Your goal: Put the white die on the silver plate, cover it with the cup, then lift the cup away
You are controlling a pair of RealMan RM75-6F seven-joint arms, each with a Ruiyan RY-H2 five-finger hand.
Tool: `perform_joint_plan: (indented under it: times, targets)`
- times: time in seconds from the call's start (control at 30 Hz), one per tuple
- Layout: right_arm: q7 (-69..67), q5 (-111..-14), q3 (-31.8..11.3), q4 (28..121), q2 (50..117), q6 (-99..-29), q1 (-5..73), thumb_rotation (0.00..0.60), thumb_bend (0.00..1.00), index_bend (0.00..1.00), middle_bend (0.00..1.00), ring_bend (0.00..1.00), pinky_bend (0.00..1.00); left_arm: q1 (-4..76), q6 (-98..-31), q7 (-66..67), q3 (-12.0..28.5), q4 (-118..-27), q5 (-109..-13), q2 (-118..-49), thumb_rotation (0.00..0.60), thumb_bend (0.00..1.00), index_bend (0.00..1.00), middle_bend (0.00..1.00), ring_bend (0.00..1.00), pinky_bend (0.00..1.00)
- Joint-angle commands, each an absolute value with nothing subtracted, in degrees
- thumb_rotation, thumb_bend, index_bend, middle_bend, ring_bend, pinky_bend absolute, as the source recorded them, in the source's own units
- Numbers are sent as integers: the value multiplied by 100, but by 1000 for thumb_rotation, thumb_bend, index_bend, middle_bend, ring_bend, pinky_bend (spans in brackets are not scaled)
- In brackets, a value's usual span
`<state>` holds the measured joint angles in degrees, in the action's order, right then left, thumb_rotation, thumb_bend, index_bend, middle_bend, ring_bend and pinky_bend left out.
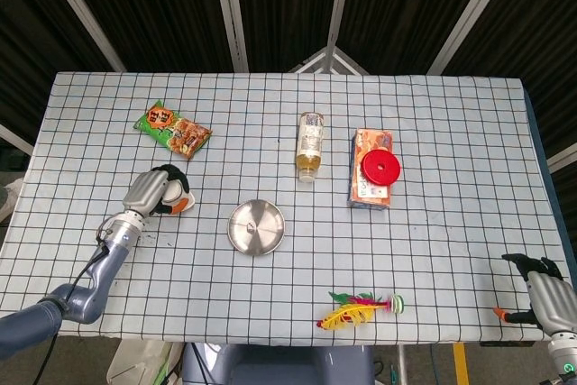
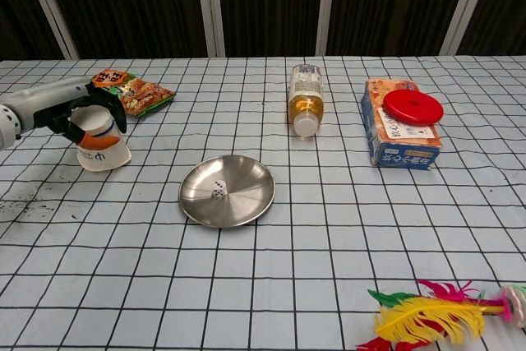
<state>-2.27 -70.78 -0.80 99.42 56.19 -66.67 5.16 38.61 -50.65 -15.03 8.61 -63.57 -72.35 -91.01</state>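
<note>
Chest view gives me the white die [image 2: 217, 191] lying alone in the shallow, shiny round silver plate [image 2: 246, 203]. My left hand [image 2: 70, 113] wraps the inverted paper cup [image 2: 103, 145] on the checked worktop [image 2: 329, 269]; right hand [image 1: 550, 290] fingers unclear.

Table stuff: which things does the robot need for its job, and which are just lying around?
Needed:
die, sitting on the plate
plate
cup, upside down in the left hand

Just lying around:
snack bag
bottle, on its side
box with a red disc on top
feather toy
</note>
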Motion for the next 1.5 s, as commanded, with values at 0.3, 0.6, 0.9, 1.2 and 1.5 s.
perform_joint_plan:
  times: [0.3,0.6,0.9,1.2,1.5]
  targets:
    - [-235,-7112,-64,9972,5625,-6669,519,600,96,213,189,151,0,3897,-5167,-485,814,-6803,-7217,-8746,600,253,64,0,0,0]
    - [-318,-7169,-68,9959,5602,-6717,505,600,96,213,189,152,0,3174,-7183,-716,1162,-8619,-7883,-7705,600,242,79,24,0,3]
    - [-211,-7342,-82,10037,5595,-7015,433,600,96,213,189,152,0,1586,-9506,869,501,-9390,-8686,-6991,600,254,215,179,28,60]
    - [-129,-7871,-138,9822,5835,-7663,317,600,96,213,189,151,0,1072,-9312,1091,143,-8848,-8211,-7434,600,270,222,149,28,59]
    - [-204,-8471,-201,9378,6160,-8276,257,600,96,213,189,151,0,1115,-8839,806,195,-8542,-8043,-7609,600,271,238,145,28,60]
